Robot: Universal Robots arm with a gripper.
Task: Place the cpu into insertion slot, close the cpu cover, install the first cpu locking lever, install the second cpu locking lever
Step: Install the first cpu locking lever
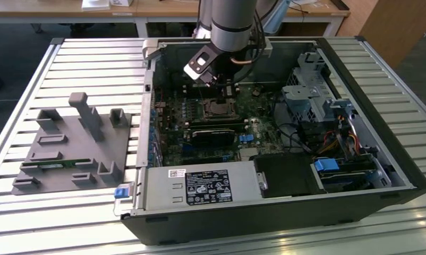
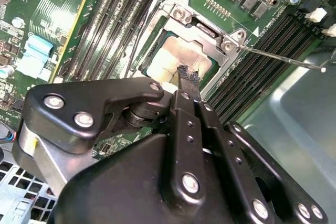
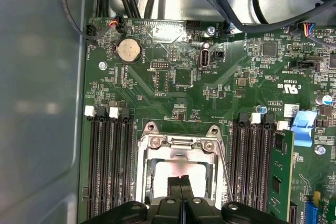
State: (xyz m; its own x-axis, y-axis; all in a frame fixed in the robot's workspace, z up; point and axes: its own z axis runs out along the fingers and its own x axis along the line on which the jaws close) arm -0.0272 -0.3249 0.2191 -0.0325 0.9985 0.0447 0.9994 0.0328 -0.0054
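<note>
The slatted metal table (image 1: 92, 58) fills the exterior view. On it lies an open black case (image 1: 372, 101). Pale wooden desks (image 1: 163, 8) stand behind on a dark floor. The arm (image 1: 231, 21) comes down into the case from the far side. Towards the exterior view's left a grey fixture (image 1: 71, 143) with upright posts sits on the slats beside the case. The power supply (image 1: 198, 188) is in the case's near corner.

The first wrist view lays out the green board (image 3: 184, 82) flat, with a coin cell (image 3: 128, 51), a blue clip (image 3: 303, 127) and black memory slots (image 3: 110, 166) on both sides of the socket. The second wrist view looks along the gripper's black links and shows a thin lever (image 2: 281, 59) sticking out free over the slots. In the first wrist view it runs beside the socket.

The cover (image 3: 178, 141) is a shiny silver frame with two screws on one bar, and it lies around the socket. The cpu (image 3: 160, 171) shows through the cover's window as a dull, pale silver square seated in the socket.

In both wrist views the gripper (image 2: 189, 76) has its fingers pressed together, pinching nothing. The worn tips are over the cpu's top, at or just above it. I cannot tell whether they touch it.
</note>
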